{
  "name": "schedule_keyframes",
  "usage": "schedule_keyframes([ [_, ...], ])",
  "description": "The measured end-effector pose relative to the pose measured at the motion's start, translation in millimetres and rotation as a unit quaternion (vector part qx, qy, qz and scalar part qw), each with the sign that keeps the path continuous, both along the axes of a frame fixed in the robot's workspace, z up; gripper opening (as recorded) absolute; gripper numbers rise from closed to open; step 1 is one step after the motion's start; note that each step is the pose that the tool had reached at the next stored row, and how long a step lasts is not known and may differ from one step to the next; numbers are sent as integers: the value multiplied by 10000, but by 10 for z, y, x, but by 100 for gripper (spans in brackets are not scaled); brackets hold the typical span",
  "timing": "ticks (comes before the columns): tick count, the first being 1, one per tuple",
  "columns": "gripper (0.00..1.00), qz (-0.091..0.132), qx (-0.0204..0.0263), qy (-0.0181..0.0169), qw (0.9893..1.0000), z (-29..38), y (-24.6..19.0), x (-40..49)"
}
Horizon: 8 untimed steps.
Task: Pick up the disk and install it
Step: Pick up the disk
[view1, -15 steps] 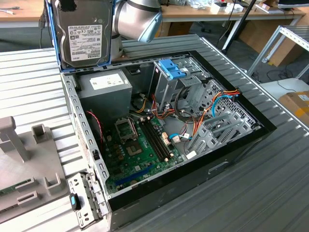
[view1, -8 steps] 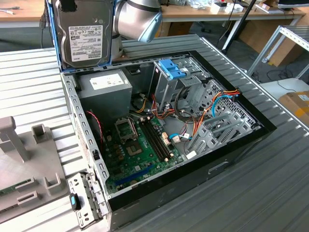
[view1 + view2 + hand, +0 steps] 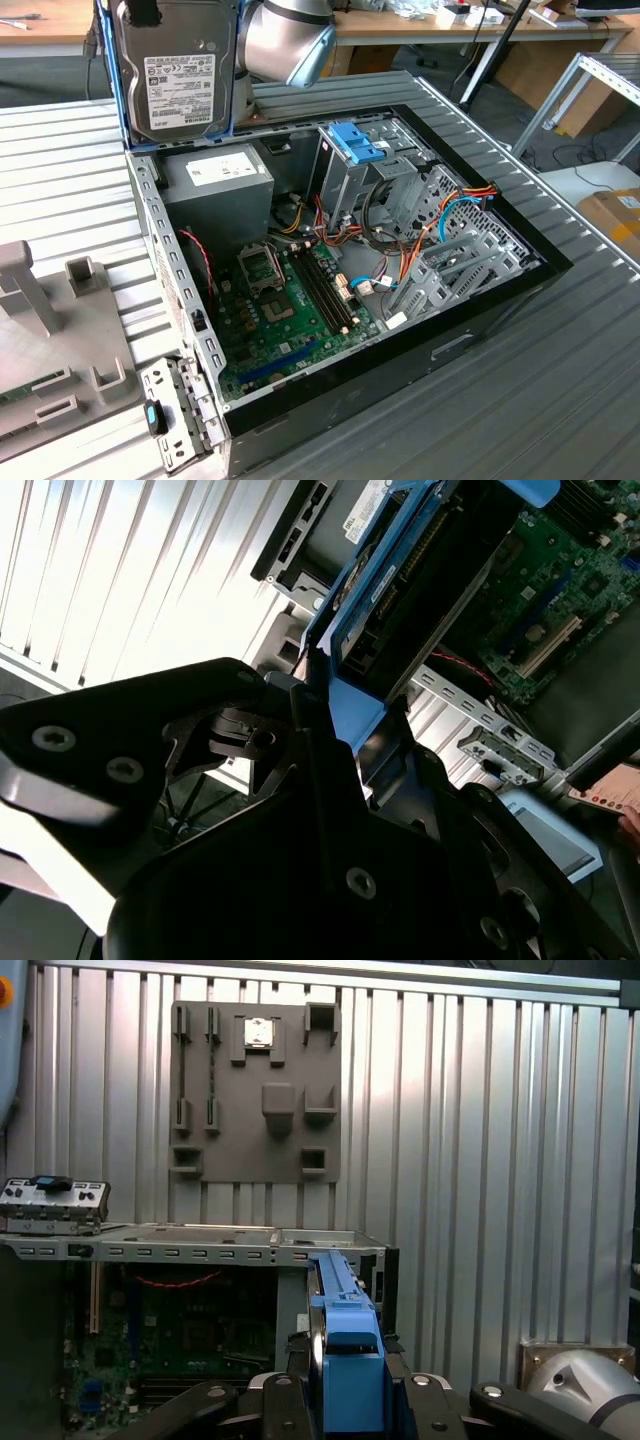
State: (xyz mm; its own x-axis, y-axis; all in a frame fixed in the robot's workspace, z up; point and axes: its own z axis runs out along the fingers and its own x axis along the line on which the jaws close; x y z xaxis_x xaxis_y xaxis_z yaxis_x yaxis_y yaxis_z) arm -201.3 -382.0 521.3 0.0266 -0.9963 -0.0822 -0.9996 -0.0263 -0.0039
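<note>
**Disk held high over the case corner**

The gripper (image 3: 347,1385) pinches the disk (image 3: 180,75) by its blue frame, one finger on either side, as the first wrist view shows. In the exterior view the disk hangs upright with its label facing out. It is above the back corner of the open case (image 3: 480,335), over the power supply (image 3: 215,178) and well clear of the boards below. The metal cage (image 3: 340,190) with the blue clip stands to the exterior view's right of the disk, and cables (image 3: 452,212) are bunched just beyond it.

To my eye the carry is the step in hand. Doing it well means a firm, square hold on the frame so the disk does not swing. It also needs enough height to clear the case rim and cage top, and a path away from the loose cables, which could snag a corner.
</note>
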Motion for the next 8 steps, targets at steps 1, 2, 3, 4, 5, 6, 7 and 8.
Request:
schedule_keyframes([
  [1,37,0,0,0,10000,0,-2,0],
  [2,37,0,0,0,10000,0,-2,0],
  [3,37,0,0,0,10000,0,-2,0],
  [4,37,0,0,0,10000,0,-3,0],
  [5,37,0,0,0,10000,0,-3,0],
  [6,37,0,0,0,10000,0,-3,0],
  [7,37,0,0,0,10000,0,-3,0],
  [8,37,0,0,0,10000,0,-4,0],
])
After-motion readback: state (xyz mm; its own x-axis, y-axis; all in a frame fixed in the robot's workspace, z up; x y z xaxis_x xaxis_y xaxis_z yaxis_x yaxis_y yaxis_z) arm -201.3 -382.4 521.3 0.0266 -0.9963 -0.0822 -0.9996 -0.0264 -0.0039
